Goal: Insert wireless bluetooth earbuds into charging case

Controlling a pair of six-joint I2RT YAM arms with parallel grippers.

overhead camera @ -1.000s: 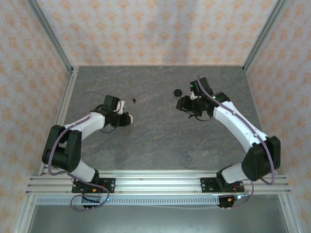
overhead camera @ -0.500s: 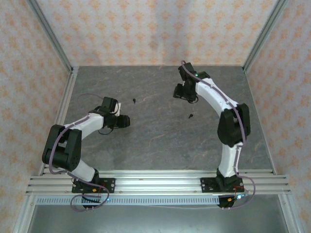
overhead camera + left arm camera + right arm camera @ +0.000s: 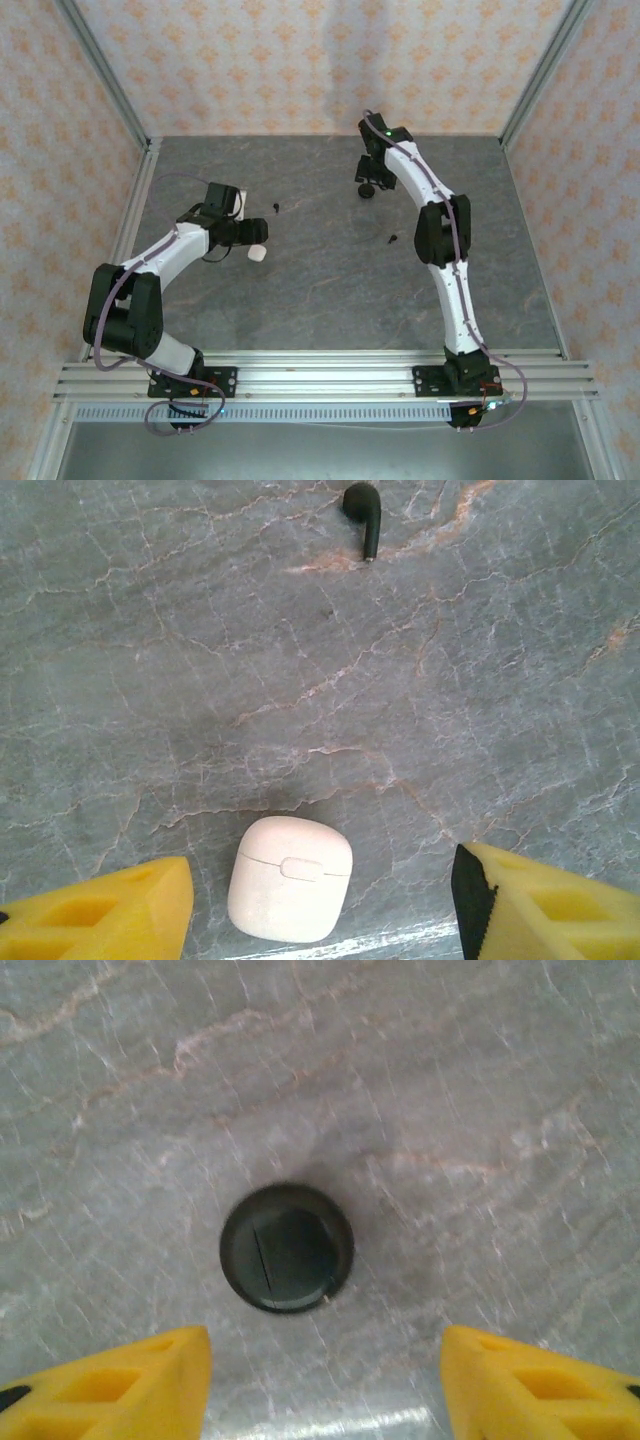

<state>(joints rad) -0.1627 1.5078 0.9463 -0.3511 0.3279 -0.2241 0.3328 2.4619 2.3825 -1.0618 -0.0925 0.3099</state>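
- The left gripper (image 3: 256,233) is held low over the table (image 3: 320,300), its jaws apart and clamped on nothing.
- In the left wrist view the white charging case (image 3: 290,877) is seen lying flat between the yellow fingers (image 3: 100,910), with bare table on either side of it, so it is touched by neither.
- The white case's lid is shut, its seam and latch facing up; it looks set down for good, probably already loaded, though that cannot be told.
- One black earbud (image 3: 364,510) is left loose on the table ahead of that gripper, stem pointing back toward it, well apart from the white case.
- A second black earbud (image 3: 392,240) is lying mid-table, near the right arm's elbow.
- The right gripper (image 3: 325,1345) is stretched to the far side, jaws wide, and nothing is held there either.
- The round black charging case (image 3: 287,1248) is framed just ahead of its fingers, untouched; a grasp on the case appears to be lined up.
- The black case's lid is shut, as seen from above.
- Both black earbuds are judged not yet inserted.
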